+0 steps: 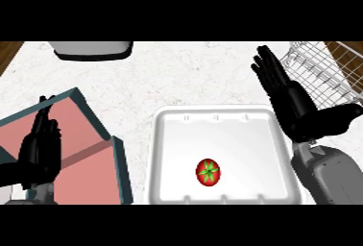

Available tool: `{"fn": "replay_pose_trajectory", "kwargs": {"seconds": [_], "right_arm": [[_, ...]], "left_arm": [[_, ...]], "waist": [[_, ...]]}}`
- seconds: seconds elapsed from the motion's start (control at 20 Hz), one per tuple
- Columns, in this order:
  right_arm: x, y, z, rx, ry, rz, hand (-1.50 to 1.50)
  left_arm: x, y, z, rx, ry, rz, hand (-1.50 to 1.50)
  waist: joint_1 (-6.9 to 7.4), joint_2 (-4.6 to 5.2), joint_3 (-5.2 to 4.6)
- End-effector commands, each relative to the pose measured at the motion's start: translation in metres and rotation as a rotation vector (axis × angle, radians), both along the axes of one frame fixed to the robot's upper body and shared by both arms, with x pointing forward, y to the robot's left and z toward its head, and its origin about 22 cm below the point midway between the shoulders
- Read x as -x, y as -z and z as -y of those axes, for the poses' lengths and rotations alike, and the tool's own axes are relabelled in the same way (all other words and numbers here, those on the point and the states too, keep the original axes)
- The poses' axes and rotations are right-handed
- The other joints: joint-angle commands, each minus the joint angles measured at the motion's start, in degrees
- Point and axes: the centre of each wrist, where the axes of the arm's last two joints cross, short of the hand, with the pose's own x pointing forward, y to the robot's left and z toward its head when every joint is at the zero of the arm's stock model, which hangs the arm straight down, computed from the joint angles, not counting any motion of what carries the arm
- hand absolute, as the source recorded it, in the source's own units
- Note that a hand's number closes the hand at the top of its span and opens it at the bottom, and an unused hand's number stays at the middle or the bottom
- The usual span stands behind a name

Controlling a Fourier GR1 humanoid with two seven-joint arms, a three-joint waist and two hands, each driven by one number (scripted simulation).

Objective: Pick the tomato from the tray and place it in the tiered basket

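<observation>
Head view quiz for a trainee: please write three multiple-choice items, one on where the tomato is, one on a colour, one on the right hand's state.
1. Where is the round red tomato with a green stem?
A. in the white moulded tray
B. in the wire basket
C. on the bare counter

2. What colour is the inside of the teal-walled box?
A. yellow
B. pink
C. black

3. How is the black right hand?
A. curled round the tomato
B. open, fingers straight
C. pressing on the tray

Key: 1 A, it lies near the front of the tray; 2 B, its floor shows pink; 3 B, it holds nothing, beside the white wire basket.
</observation>
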Motion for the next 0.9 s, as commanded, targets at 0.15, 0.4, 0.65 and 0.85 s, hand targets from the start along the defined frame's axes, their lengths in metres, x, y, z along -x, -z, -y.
{"fn": "replay_pose_trajectory", "kwargs": {"seconds": [0.15, 0.4, 0.65, 0.85], "right_arm": [[0.039, 0.025, -0.007, -0.153, 0.275, -0.061, 1.50], [0.068, 0.114, 0.066, 0.077, 0.834, -0.363, -1.50], [0.131, 0.118, 0.021, 0.037, 1.003, -0.317, -1.50], [0.169, 0.093, 0.021, 0.170, 0.884, -0.365, -1.50]], "left_arm": [[-0.015, -0.005, -0.035, -0.301, -0.030, -0.102, 0.00], [0.002, 0.003, -0.052, -0.370, -0.034, -0.194, 0.00], [-0.004, -0.006, -0.058, -0.421, 0.003, -0.245, 0.00], [-0.013, -0.013, -0.037, -0.429, 0.054, -0.254, 0.00]], "waist": [[-2.11, 0.44, -0.04], [-7.14, 1.31, -0.46], [-4.30, -0.09, -0.41], [-2.05, 0.28, -0.53]]}}
